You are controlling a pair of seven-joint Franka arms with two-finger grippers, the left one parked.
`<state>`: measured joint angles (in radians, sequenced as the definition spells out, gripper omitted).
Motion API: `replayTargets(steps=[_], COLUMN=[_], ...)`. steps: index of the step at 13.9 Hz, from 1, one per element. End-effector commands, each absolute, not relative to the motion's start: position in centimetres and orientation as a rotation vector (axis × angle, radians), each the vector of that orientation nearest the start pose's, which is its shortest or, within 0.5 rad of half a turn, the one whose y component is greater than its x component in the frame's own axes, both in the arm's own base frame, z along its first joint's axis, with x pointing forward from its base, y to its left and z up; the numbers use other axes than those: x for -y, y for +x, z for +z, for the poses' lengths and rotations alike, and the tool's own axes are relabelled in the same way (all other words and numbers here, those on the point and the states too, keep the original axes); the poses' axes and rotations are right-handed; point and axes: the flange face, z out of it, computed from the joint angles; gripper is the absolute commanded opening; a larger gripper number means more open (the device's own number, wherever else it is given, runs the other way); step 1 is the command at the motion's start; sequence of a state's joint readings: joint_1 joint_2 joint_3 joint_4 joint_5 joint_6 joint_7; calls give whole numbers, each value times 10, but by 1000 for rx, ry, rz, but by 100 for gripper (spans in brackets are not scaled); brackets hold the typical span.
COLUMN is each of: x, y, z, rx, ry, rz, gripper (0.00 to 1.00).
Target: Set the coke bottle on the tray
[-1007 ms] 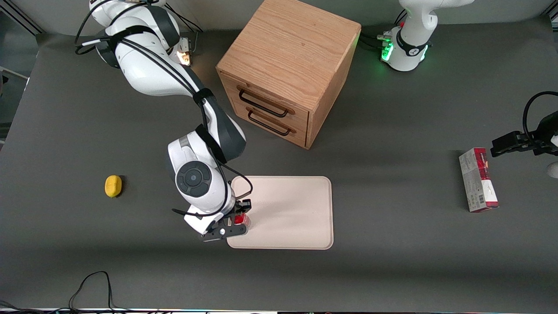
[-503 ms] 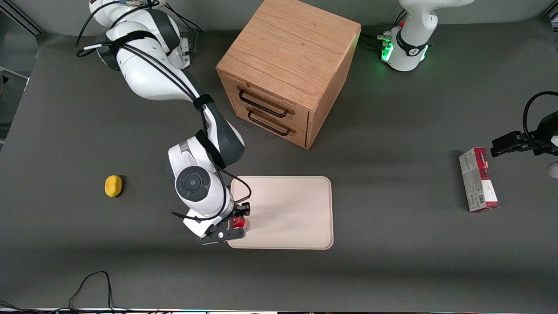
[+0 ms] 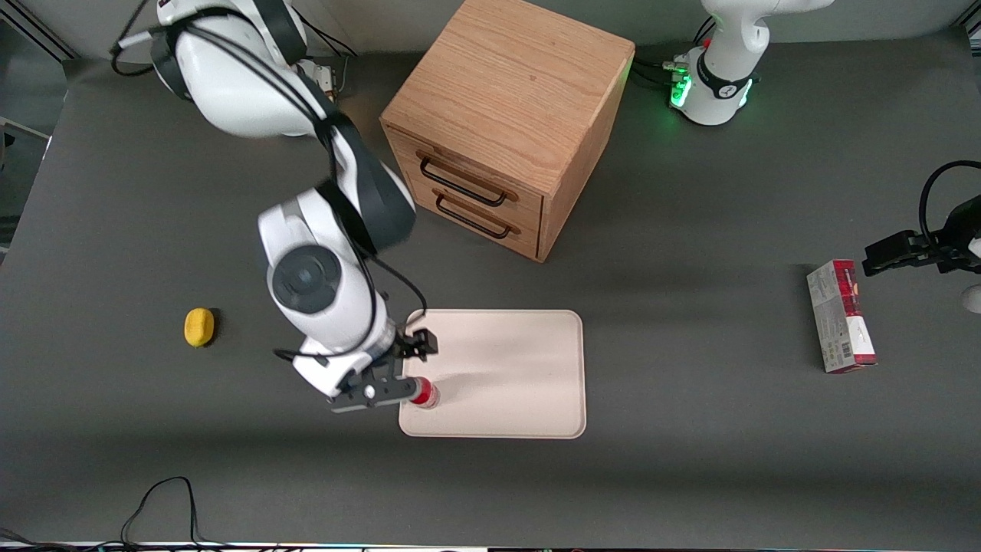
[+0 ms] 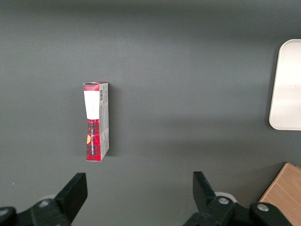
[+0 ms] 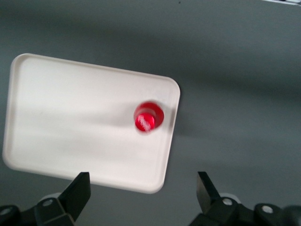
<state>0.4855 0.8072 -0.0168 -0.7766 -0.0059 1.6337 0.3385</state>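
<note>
**Coke bottle upright on the tray, fingers spread above it**

The coke bottle stands upright on the tray, close to the tray's rim at the working arm's end and toward the edge nearer the front camera. In the right wrist view the bottle shows as a red cap seen from above, on the tray, with nothing touching it. The gripper hangs above that end of the tray, its fingers spread wide and holding nothing; the bottle sits apart from both.

A wooden drawer cabinet with two dark handles stands on the counter, farther from the front camera than the tray and clear of it. A small yellow object lies on the counter toward the working arm's end. A red-and-grey carton lies flat toward the parked arm's end, well apart from the tray; it carries a barcode, but its print cannot be read. No lettering on the bottle can be made out.
</note>
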Motion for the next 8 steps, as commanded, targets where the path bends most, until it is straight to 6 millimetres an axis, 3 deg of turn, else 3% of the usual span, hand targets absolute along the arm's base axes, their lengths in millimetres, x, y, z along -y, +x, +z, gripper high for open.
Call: replayTargets(steps=[1,5,6,8], x=[-335,-300,-286,-241], y=[645,598,589,577], z=[553,619,625,636], rx=[137,83,70,-10], ry=[-3132,-3173,-3185,-3186], rz=[-105,5,34,70], gripper=[100,100,100,100])
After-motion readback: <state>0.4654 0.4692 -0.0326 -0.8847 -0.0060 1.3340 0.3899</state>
